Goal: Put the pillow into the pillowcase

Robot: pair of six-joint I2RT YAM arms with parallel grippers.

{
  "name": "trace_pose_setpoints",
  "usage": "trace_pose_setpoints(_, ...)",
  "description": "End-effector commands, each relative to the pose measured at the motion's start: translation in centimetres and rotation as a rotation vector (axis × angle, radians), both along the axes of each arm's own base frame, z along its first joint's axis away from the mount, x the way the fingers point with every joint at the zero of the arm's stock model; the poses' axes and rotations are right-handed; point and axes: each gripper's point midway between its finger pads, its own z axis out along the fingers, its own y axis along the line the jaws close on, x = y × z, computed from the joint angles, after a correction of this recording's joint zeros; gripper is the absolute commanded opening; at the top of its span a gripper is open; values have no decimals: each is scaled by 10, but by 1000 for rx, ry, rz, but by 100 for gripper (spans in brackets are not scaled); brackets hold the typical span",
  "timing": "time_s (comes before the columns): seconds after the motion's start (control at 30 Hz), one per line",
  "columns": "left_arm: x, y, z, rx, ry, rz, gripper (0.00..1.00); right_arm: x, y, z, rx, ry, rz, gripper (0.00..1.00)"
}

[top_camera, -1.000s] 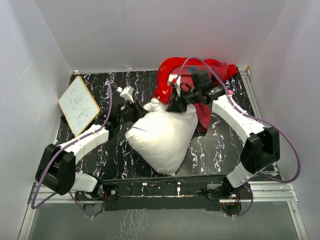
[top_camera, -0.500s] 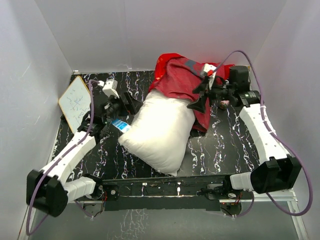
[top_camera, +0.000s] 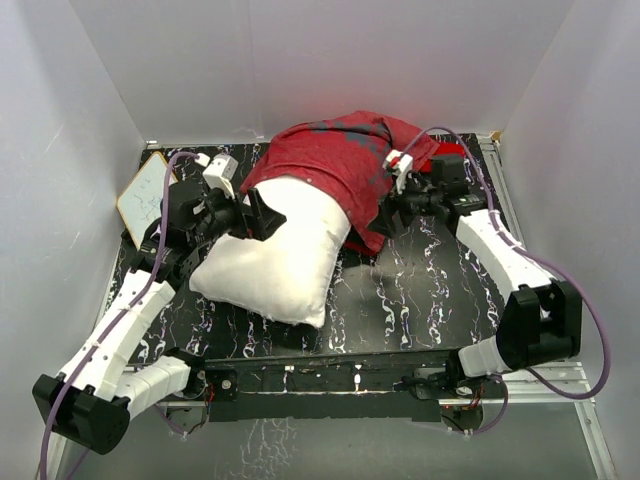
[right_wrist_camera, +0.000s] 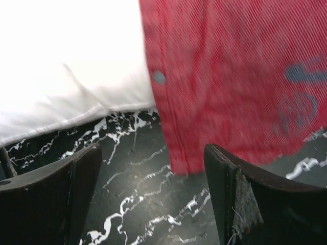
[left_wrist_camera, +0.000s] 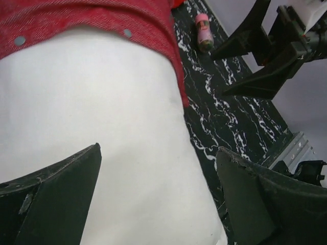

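One black marbled table (top_camera: 430,290) carries everything. On it, left of centre, lies the pillow (top_camera: 270,265), plump and white, with its near end bare.

Pillowcase (top_camera: 330,160): dull red side up, covering the pillow's far end. Its hem runs across the top of the pillow and hangs down to the table on the right. I cannot tell whether a lower layer lies under the pillow or the cloth is only draped over it.

Left gripper (top_camera: 262,214): jaws wide, nothing held, over the pillow's left flank just short of the hem. Right gripper (top_camera: 392,213): also spread and empty, low by the hanging red edge.

Small board (top_camera: 140,195) at far left, well apart. Pink bottle (left_wrist_camera: 203,31) beyond the pillow's right side. Round snap (right_wrist_camera: 159,77) on the hem.

Judgement: the case looks partly on and needs drawing further down.
- Each gripper should pinch the hem only, one per side, and not the white fabric.
- Pull both sides evenly toward the near edge.
- Watch for bunching at the pillow's corners.
- Keep clear of the bottle.
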Motion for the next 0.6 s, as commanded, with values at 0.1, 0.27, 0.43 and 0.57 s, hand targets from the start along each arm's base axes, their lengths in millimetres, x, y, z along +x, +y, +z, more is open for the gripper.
trace_pose_setpoints(0.1,-3,24,-53,177,149,71,93,32,60,56,-34,-200,80,83)
trace_pose_setpoints(0.27,5,35,-88,274,213,110,95,48,99,50,-101,-202,98,79)
trace_pose_setpoints(0.43,8,27,-117,282,276,75,96,71,106,27,-181,-172,30,71)
trace_pose_setpoints(0.57,9,28,-133,296,303,78,94,94,95,11,-262,-174,-76,61)
